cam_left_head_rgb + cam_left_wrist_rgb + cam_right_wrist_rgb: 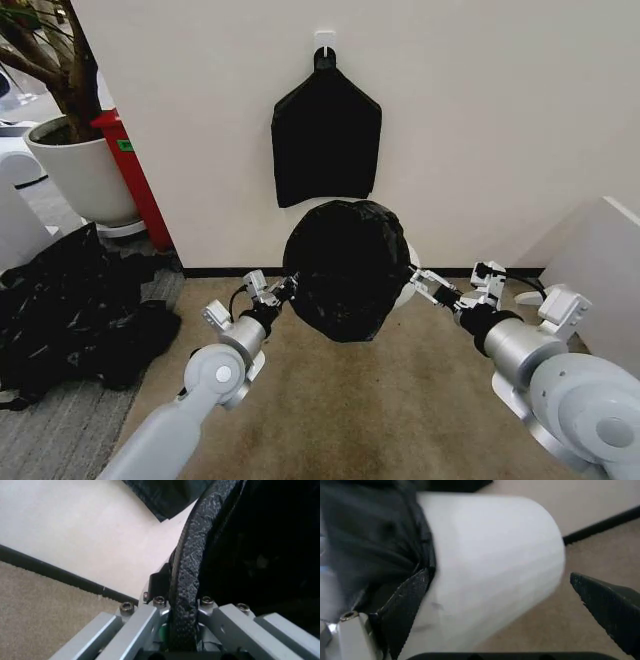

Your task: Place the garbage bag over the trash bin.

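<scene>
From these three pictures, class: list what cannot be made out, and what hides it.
- Trash bin, head view: mostly behind the garbage bag.
- Bag's inside, left wrist view: too dark.
- Left gripper, head view: jaws hidden against the bag.
- Right gripper, right wrist view: outer finger cut off by the edge.
</scene>
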Motion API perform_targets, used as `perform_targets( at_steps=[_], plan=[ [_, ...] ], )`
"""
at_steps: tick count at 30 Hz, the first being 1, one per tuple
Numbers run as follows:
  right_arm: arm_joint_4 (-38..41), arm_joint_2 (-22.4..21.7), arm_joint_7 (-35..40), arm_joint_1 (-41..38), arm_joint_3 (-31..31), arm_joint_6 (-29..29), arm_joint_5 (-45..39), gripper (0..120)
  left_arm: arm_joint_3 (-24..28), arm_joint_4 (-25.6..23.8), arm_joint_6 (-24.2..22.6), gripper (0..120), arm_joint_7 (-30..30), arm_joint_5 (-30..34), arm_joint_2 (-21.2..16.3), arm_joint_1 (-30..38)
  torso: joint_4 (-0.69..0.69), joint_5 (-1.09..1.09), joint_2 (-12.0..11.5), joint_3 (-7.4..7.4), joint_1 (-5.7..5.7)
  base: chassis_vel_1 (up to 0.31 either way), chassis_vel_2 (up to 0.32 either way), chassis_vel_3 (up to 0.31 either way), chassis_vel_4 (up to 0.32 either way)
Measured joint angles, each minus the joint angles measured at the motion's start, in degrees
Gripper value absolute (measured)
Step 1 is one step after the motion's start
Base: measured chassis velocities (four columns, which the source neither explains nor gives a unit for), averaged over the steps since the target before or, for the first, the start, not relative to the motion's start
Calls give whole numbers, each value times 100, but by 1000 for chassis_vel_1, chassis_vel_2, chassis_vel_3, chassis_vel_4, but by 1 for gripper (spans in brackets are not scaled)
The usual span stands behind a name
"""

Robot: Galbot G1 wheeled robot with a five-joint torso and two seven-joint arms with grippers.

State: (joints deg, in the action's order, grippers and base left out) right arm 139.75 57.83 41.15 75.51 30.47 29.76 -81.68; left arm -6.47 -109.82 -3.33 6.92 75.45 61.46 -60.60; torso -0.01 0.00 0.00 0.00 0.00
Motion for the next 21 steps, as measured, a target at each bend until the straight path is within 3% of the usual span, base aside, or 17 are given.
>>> perform_targets(
  at_steps=[7, 15, 21],
  plan=[
    [-437, 92, -191, 114, 61, 59, 335, 100, -20, -75, -27, 1, 37, 128, -4, -20, 1, 1, 0, 0, 0, 0, 0, 0, 0],
    [-146, 46, -371, 198, 320, -97, 275, 100, -64, 1, -140, 1, 194, 345, -10, 21, 1, 0, 0, 0, 0, 0, 0, 0, 0],
    [171, 120, -967, 661, 583, -259, 539, 100, -90, 297, -245, 1, 940, 720, 57, 213, 0, 0, 0, 0, 0, 0, 0, 0, 0]
  ],
)
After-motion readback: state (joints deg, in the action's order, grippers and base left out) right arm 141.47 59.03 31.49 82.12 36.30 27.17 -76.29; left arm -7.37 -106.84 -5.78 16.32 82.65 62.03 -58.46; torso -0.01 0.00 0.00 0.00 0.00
